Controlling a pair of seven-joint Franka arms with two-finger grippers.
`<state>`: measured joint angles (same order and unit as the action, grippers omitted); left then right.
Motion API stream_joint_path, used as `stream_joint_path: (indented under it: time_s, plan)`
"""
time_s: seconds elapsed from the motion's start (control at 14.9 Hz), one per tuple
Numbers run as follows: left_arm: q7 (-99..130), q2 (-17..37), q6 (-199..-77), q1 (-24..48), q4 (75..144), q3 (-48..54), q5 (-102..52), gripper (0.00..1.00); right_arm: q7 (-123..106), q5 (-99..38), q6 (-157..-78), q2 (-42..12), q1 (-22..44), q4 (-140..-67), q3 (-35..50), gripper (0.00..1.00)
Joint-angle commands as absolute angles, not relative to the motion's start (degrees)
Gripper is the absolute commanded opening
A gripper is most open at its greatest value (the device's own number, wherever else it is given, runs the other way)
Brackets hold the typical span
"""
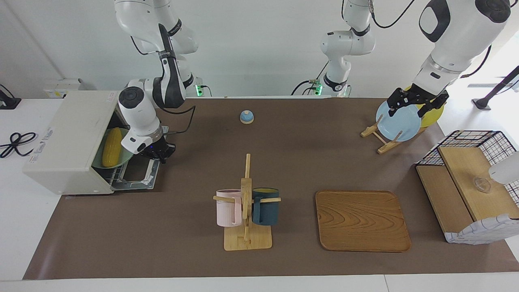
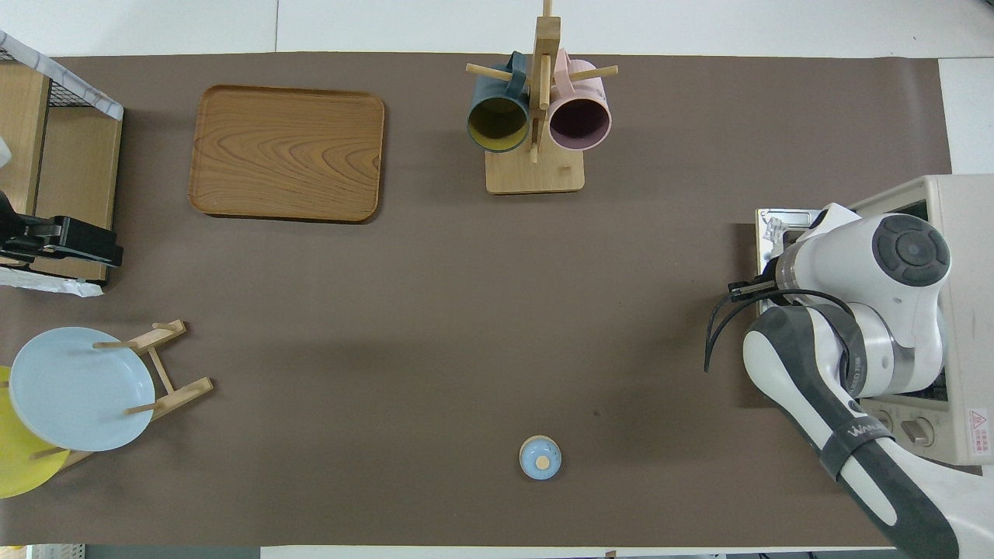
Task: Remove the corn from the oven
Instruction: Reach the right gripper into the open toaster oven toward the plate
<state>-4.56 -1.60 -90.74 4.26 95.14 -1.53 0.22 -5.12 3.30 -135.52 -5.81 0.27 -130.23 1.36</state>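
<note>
The oven (image 1: pixel 69 142) stood at the right arm's end of the bench (image 1: pixel 284 142) — door down, exposing the corn (image 1: pixel 111 147) on a green plate (image 1: pixel 123 159) inside. The right gripper (image 1: pixel 159 154), clenched and apparently on the door's edge, held it open; the left gripper (image 1: pixel 417 101) waited released over the plate rack (image 1: pixel 379 138).

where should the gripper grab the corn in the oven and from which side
Probably across the middle of the corn, coming in through the oven's open front over the lowered door. The cob lies lengthwise on a green plate across the opening, so its narrow width suits the jaws. The right gripper, shut, is over the door's edge.
</note>
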Motion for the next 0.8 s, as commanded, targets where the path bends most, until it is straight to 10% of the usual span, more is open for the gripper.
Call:
stream_joint_path:
  time_s: [0.0,0.74]
  plan:
    - [-4.9,-3.0,-91.7,3.8,96.5,-1.3,-0.4,1.0,-5.9,5.4,-137.3,-8.4,-2.6,-130.7,-0.2,0.0]
    - [-4.9,-3.0,-91.7,3.9,96.5,-1.3,-0.4,1.0,2.0,-1.2,-133.5,-8.1,6.1,-127.5,1.3,0.0]
